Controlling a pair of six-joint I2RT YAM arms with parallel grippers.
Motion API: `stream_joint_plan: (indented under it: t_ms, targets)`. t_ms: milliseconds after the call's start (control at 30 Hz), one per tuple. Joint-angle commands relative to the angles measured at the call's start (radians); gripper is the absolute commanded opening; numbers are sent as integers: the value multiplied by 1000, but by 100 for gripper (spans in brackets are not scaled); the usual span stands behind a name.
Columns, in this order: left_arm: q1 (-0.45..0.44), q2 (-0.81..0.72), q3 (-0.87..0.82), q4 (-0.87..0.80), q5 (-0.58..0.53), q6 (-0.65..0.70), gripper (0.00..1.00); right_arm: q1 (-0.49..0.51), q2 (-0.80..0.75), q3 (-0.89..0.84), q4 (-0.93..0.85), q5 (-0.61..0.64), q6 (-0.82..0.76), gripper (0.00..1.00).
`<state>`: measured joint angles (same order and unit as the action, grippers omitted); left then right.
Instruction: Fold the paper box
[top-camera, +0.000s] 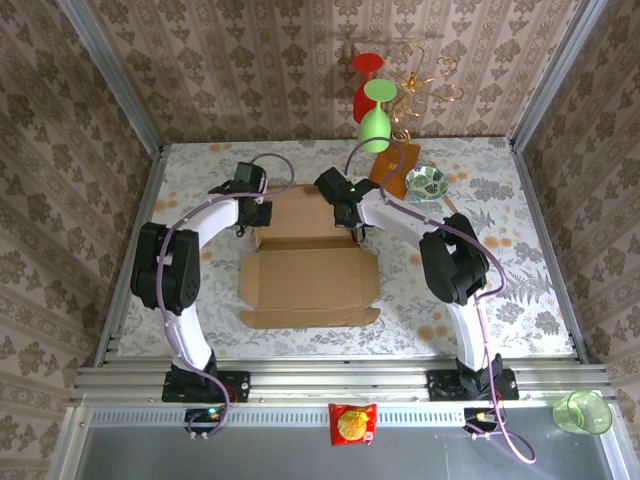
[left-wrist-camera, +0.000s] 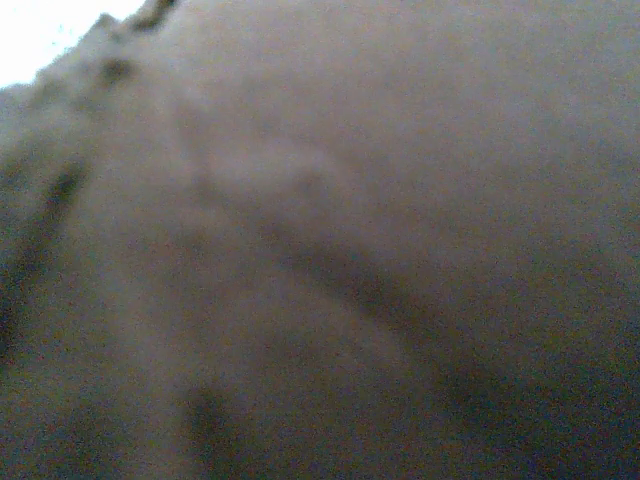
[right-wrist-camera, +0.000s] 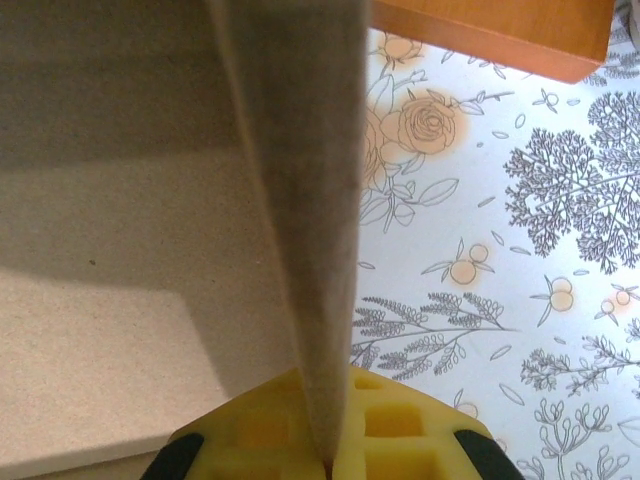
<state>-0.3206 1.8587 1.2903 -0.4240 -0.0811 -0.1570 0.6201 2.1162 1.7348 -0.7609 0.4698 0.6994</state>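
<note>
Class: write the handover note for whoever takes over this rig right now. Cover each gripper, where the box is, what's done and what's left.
Right gripper: shut on a cardboard edge of the paper box, at its far right corner.
Left gripper: at the far left corner; its wrist view is blurred, grip unclear.
Box: mid-table, mostly flat, near flaps spread.
Done: far panel gripped on the right.
Left: fold up the walls and flaps.

The paper box (top-camera: 308, 283) is plain brown; the counter (right-wrist-camera: 520, 300) is white, printed with grey foliage and orange roses; the fingers (right-wrist-camera: 400, 460) are yellow.
</note>
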Motion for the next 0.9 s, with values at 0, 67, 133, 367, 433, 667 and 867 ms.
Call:
stream_joint_plan:
  t_ms: [0,67,133,367,433,667,867]
  targets:
    - [-8,42,30,-141,-45,-47,0,4,59,63,-144,29,99,0]
    - [-8,52,51,-165,-39,-63,0,6,75,93,-183,31,116,0]
    - [-8,54,64,-176,-35,-78,0,7,79,106,-202,32,129,0]
    - [-8,19,109,-185,51,-100,30,1,70,114,-222,15,164,0]
    - [-3,-2,131,-202,86,-127,42,0,61,112,-226,10,175,0]
    - [25,-94,154,-189,255,-284,53,-24,44,103,-233,-35,230,0]
    - [34,-152,197,-199,345,-429,55,-31,41,102,-252,-56,279,0]
